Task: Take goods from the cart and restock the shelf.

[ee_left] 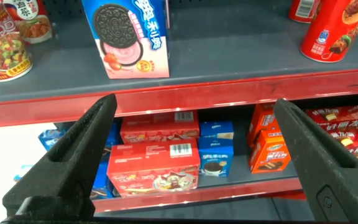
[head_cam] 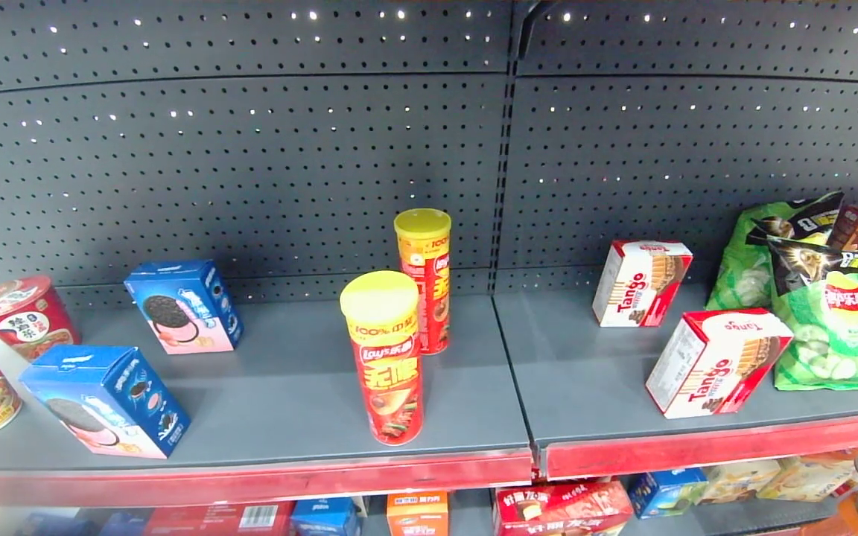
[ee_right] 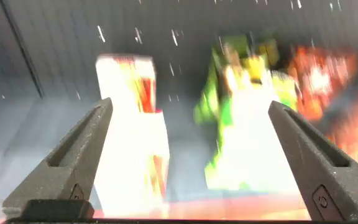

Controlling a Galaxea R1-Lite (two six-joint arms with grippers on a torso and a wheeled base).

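Shelf: the grey shelf (head_cam: pixel 287 387) with a red front edge carries the goods; a perforated back panel (head_cam: pixel 250 149) stands behind it.
Lower shelf: the lower shelf (ee_left: pixel 229 182) holds red boxes (ee_left: pixel 154 165), small blue ones and orange ones.
Left end effector: my left end effector (ee_left: pixel 191 162) is spread wide with nothing in it, in front of the red edge, below the near cookie box.
Right end effector: my right end effector (ee_right: pixel 188 162) is also wide and bare, facing a blurred white-and-red box and a green bag.
Chip bags: two green bags (head_cam: pixel 835 335) lean at the far right.
Wafer boxes: two wafer boxes (head_cam: pixel 716 361), one behind the other, just left of the bags.
Cookie boxes: two blue cookie boxes (head_cam: pixel 105 398) stand upright at the left.
Canisters: two yellow-lidded chip canisters (head_cam: pixel 388 357) stand upright mid-shelf, apart.
Noodle cups: two noodle cups (head_cam: pixel 23 316) at the far left edge.
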